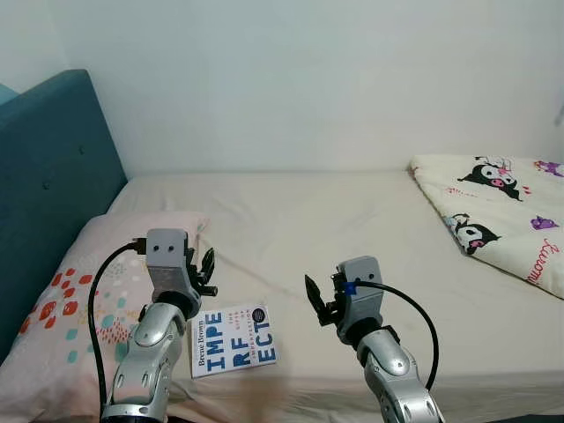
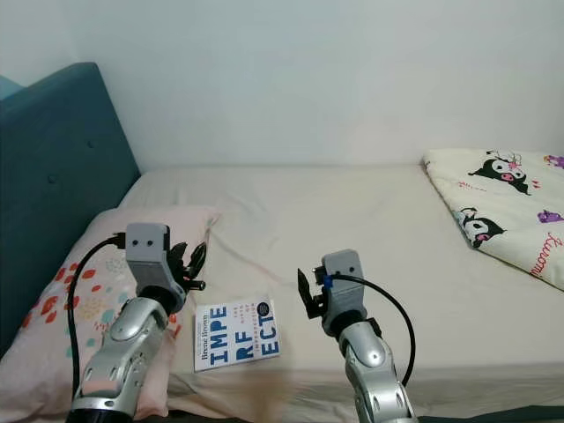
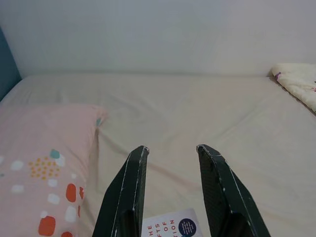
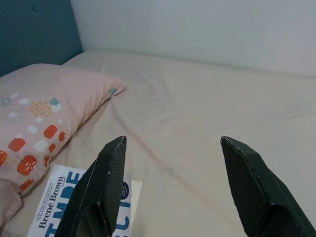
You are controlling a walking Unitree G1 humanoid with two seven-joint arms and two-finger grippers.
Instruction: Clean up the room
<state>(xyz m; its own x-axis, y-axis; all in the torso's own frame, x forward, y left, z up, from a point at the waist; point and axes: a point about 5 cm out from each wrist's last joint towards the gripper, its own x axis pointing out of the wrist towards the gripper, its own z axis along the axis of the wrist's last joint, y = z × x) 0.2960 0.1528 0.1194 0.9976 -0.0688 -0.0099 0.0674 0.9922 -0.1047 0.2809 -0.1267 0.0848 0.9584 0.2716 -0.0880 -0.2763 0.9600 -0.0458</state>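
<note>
1. The book (image 1: 233, 340) lies flat on the bed (image 1: 352, 229), near the front edge, just beside the pink pillow (image 1: 79, 308).
2. I think it is thin, stiff and light. Its cover may be slippery, so I should pinch it at an edge.
3. My left claw (image 1: 205, 267) hangs above the book. Its fingers (image 3: 129, 192) are a little apart and hold nothing.
4. My right claw (image 1: 319, 300) hangs beside the book. It is wide open and empty too.

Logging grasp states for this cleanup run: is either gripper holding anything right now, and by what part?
Nothing is held. The left gripper and right gripper are both open above the bed sheet, and the book lies untouched.
</note>
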